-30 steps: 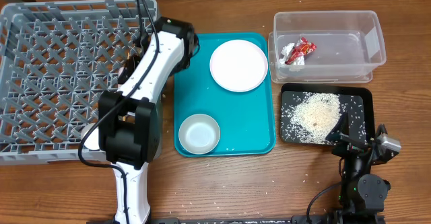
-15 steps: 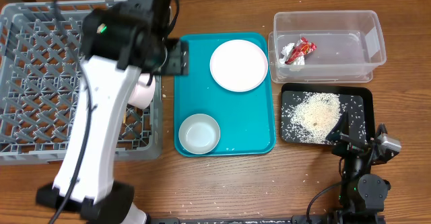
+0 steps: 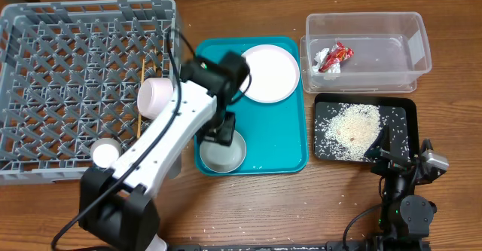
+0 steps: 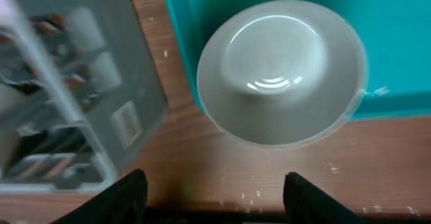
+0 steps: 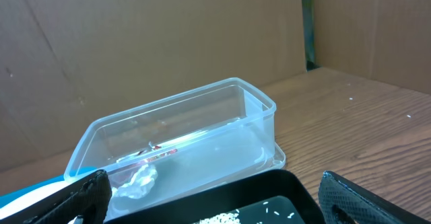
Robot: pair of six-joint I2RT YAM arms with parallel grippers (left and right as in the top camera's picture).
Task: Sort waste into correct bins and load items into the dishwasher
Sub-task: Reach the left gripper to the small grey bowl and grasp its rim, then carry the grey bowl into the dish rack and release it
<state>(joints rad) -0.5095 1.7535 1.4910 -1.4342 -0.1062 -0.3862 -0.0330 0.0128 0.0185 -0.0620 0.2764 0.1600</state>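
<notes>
Overhead first: your left hand [image 3: 224, 133] hovers right above the bowl [image 3: 218, 157] on the teal tray [image 3: 280, 130], lower centre of frame, likely lined up to lift it toward the rack [image 3: 68, 70], upper left. Left wrist: fingers [image 4: 128, 194] spread wide, empty, rim not yet straddled. Right wrist: your right hand [image 5: 215, 200] sits parked, wide open, empty, facing the clear bin [image 5: 182, 136].

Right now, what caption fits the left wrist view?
Open left gripper above a white bowl on the teal tray.
</notes>
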